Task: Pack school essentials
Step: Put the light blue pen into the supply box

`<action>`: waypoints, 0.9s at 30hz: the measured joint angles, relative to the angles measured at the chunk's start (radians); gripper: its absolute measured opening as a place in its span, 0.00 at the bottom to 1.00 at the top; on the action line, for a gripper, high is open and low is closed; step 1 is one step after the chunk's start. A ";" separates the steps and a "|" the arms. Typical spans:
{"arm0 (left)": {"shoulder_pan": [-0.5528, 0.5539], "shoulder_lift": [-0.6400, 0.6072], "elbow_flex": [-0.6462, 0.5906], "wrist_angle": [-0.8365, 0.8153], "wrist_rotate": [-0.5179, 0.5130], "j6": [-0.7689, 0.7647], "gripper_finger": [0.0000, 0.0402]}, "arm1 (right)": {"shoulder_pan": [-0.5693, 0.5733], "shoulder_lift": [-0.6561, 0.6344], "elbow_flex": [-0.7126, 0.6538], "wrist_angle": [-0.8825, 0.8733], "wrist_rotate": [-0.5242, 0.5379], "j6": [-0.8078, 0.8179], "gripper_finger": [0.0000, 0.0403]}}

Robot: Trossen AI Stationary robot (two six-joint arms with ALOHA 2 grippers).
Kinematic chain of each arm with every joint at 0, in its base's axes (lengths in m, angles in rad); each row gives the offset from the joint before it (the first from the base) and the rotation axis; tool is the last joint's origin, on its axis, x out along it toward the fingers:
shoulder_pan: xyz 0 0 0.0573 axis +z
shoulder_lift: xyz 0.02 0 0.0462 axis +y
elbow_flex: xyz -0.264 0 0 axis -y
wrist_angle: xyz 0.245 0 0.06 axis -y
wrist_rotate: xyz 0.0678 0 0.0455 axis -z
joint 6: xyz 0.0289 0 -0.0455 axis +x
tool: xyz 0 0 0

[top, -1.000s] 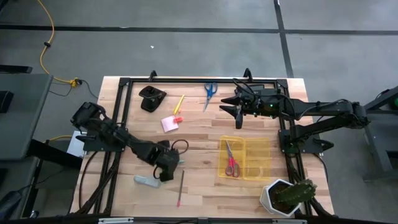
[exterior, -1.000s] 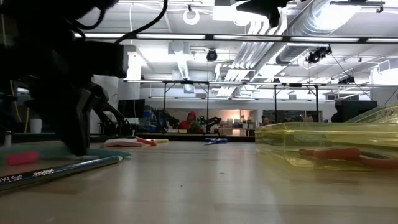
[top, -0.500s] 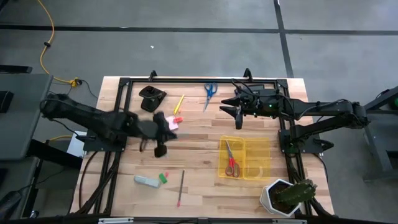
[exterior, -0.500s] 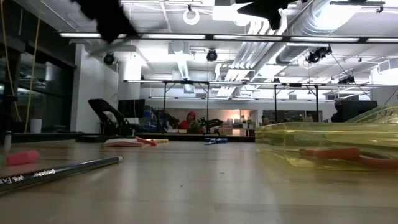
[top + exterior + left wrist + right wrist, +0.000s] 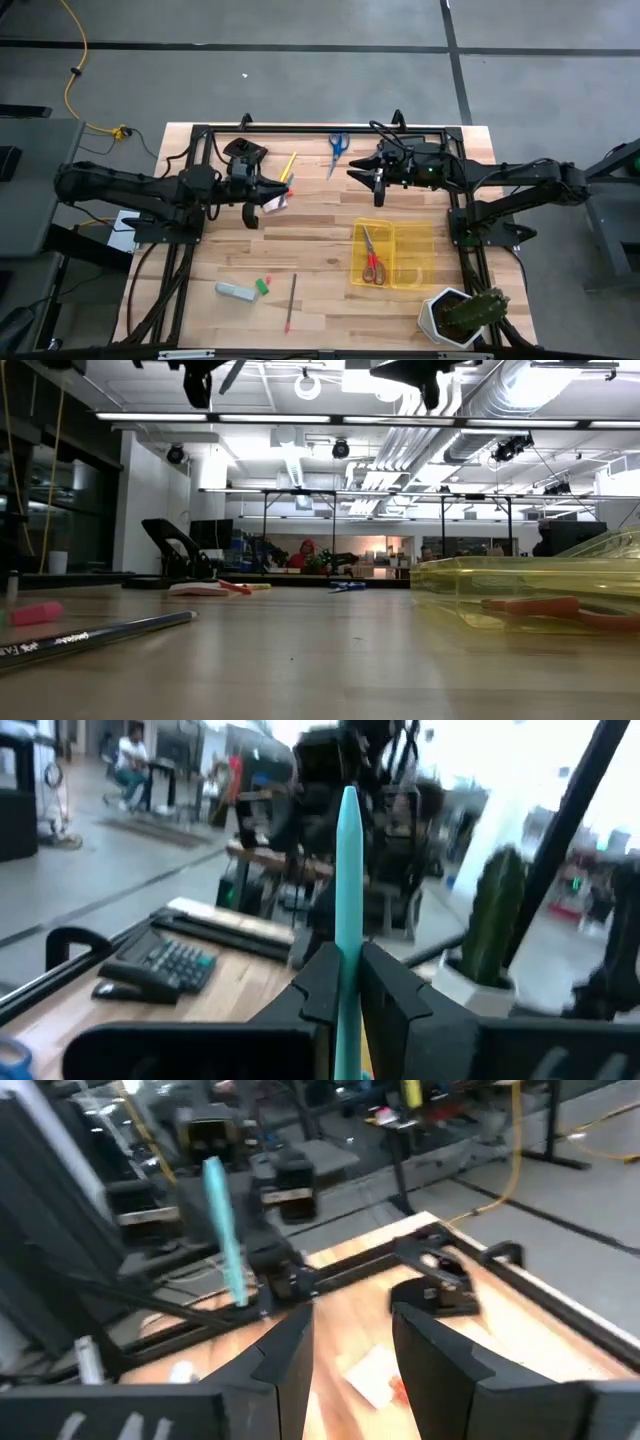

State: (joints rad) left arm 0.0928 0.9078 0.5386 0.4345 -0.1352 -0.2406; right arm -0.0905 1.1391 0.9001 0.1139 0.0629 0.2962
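Above the table's far left, the left gripper pinches a slim teal plastic pen near its lower end. Light, stiff and smooth, it may swivel. The right gripper waits with fingers apart.

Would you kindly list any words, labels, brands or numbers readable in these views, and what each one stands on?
Pale lettering runs along the dark pencil in the low view: too blurred to read.
Keys on the calculator in the left wrist view: markings too small to read.
Teal pen in the left gripper: no lettering visible.
Yellow tray: no label visible.
Nothing else carries legible text.
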 joint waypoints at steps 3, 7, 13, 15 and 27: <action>0.024 0.000 -0.041 0.091 -0.001 -0.018 0.04 | 0.001 0.042 0.000 0.085 -0.064 -0.001 0.32; 0.041 0.000 -0.043 0.097 0.022 -0.018 0.04 | 0.002 0.080 0.000 0.137 -0.100 -0.006 0.32; 0.056 0.000 -0.043 0.096 0.030 -0.018 0.04 | 0.001 0.085 0.000 0.147 -0.100 -0.008 0.32; 0.060 0.000 -0.043 0.096 0.025 -0.018 0.04 | 0.001 0.085 0.000 0.148 -0.100 -0.006 0.32; 0.072 0.242 0.092 0.169 0.054 -0.006 0.04 | 0.001 0.206 0.048 0.279 -0.098 -0.009 0.32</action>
State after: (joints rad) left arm 0.1646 1.1494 0.6306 0.6033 -0.0816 -0.2464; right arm -0.0898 1.3450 0.9485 0.3928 -0.0353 0.2871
